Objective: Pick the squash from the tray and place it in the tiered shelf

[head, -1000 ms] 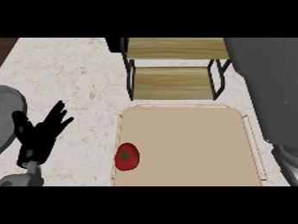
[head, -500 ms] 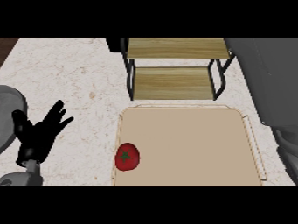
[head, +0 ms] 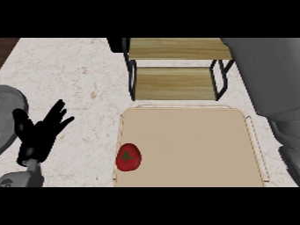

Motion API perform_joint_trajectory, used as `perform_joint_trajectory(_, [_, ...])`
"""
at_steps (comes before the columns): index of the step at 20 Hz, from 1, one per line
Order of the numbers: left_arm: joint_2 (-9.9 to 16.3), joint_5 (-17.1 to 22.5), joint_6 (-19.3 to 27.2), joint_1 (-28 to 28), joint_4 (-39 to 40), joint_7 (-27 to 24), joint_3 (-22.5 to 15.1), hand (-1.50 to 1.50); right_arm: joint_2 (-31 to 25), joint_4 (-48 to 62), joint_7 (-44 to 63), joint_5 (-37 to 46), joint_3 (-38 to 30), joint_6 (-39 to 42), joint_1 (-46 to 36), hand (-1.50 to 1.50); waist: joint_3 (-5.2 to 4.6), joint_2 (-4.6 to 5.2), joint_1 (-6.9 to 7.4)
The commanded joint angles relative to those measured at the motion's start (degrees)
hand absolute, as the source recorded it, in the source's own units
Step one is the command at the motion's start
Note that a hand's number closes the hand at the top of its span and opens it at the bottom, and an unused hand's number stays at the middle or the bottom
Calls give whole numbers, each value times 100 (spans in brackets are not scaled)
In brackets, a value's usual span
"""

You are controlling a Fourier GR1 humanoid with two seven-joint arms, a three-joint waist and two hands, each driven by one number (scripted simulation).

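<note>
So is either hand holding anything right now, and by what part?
Nothing is held. The left hand rests open, apart from the red round squash lying on the tan tray. The right hand's fingers are out of view.

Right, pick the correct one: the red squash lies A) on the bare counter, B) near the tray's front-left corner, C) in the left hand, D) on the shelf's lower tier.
B: the red squash lies on the tray near its front-left corner, apart from the open left hand and well short of the tiered shelf.

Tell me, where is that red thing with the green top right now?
In the head view, the red squash lies in the tray's near-left corner, right of the open left hand.
</note>
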Motion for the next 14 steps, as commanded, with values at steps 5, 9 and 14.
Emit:
perform_joint_trajectory(5, [-228,-208,163,35,187,145,-169,0,-3,582,-650,25,-143,-218,-73,150,-30,17,-24])
perform_joint_trajectory(9, [-274,-232,60,324,246,-193,-171,0,-246,139,-442,169,180,523,-33,150,-31,-14,-101])
perform_joint_trajectory(14, [-162,-148,110,2,183,108,-10,0,51,342,-19,-181,-732,-752,-164,-150,-29,5,-51])
